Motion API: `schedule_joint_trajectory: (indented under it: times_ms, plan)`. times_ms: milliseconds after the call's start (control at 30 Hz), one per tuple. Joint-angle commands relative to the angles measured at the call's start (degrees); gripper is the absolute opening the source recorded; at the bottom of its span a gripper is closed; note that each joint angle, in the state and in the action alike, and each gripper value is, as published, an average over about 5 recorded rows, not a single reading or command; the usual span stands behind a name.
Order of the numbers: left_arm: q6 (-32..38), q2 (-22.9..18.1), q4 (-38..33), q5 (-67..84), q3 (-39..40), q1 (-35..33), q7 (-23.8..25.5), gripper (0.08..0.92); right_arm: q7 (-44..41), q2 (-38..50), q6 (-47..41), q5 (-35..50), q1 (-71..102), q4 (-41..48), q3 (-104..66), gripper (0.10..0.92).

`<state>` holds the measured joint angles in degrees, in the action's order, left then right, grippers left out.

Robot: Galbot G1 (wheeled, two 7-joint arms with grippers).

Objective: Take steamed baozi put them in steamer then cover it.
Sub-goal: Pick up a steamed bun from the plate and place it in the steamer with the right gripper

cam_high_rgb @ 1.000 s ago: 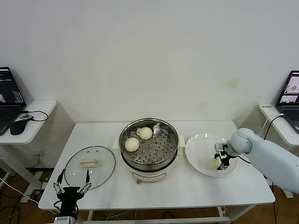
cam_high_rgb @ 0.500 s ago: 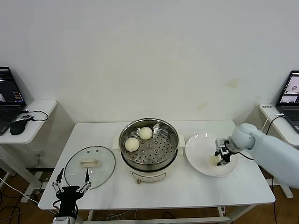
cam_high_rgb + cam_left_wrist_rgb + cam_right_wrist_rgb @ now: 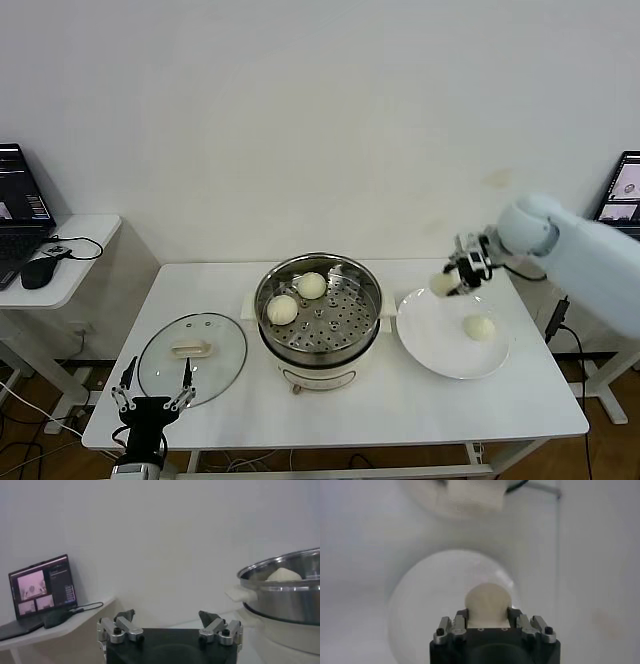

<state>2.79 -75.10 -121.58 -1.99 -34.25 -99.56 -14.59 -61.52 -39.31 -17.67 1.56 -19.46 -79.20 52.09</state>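
1. The baozi (image 3: 443, 284) I am carrying looks soft, light and easily dented, so I judge a gentle pinch across its round middle is right; squeeze harder and it would deform.
2. My right end effector (image 3: 461, 274) is closed on that bun, jaws on either flank, raised above the far rim of the white plate (image 3: 430, 345).
3. One more bun (image 3: 480, 327) lies on the plate; two (image 3: 282, 309) sit on the perforated tray of the steamer (image 3: 318, 312), mid-worktop.
4. The right arm reaches in from the right, wrist angled towards the steamer.
5. The glass cover (image 3: 192, 349) lies flat left of the steamer.
6. My left end effector (image 3: 152, 392) waits open at the worktop's (image 3: 350, 410) near left edge.
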Motion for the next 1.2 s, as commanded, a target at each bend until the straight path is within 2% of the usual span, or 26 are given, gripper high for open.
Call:
schedule_joint_trajectory:
  times_ms: [33,267,533,800,1200]
  plan:
    - [0.0,-0.1,-0.1,0.0,-0.1,-0.1,0.0,0.823,0.7,-8.8,-0.6,8.7,-16.7,-3.0,9.4,0.509]
    - [0.2,-0.5,-0.3,0.0,-0.8,-0.4,-0.1,0.823,3.1,-17.3,-0.3,11.7,-15.4,-5.4,13.2,0.524]
    - [0.4,-0.9,-0.9,0.3,-1.8,-1.0,-0.1,0.823,4.4,-25.3,3.7,9.8,-10.3,-3.0,16.2,0.526]
    - [0.9,-1.2,-0.4,0.4,-1.8,-1.2,-0.3,0.823,3.2,-28.5,12.0,6.5,-9.1,-1.9,20.1,0.548]
    - [1.1,-1.5,-0.4,0.6,-1.7,-0.9,-0.4,0.823,1.2,-29.6,17.8,0.9,-8.3,-2.0,21.8,0.560]
